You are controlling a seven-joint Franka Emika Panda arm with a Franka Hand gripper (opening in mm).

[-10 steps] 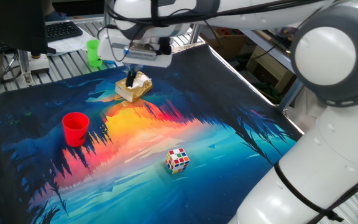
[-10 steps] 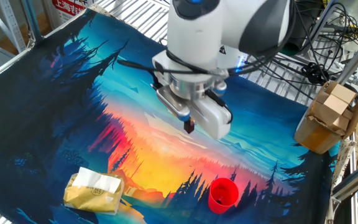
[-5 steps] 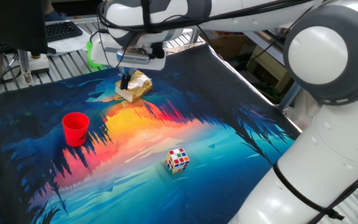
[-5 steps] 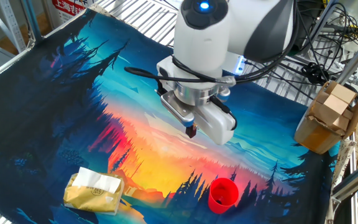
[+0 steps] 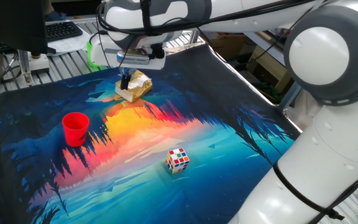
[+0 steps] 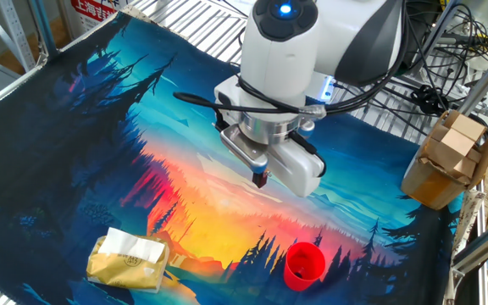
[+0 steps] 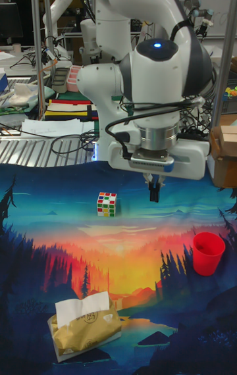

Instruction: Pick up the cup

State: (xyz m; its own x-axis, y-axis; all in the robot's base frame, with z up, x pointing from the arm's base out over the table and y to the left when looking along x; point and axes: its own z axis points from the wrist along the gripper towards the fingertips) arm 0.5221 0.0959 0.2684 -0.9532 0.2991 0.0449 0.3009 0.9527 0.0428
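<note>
Barely anything has shifted in the last half second: before that your hand (image 7: pixel 153 195) slid a little across the table (image 6: pixel 74 127), and now it hangs almost still above the mat. Its fingers look pressed together and hold nothing. The cup (image 7: pixel 208 252) stands upright, well apart from the hand, lower and off to one side of it. You still have to open up and travel over before any grasp.
</note>
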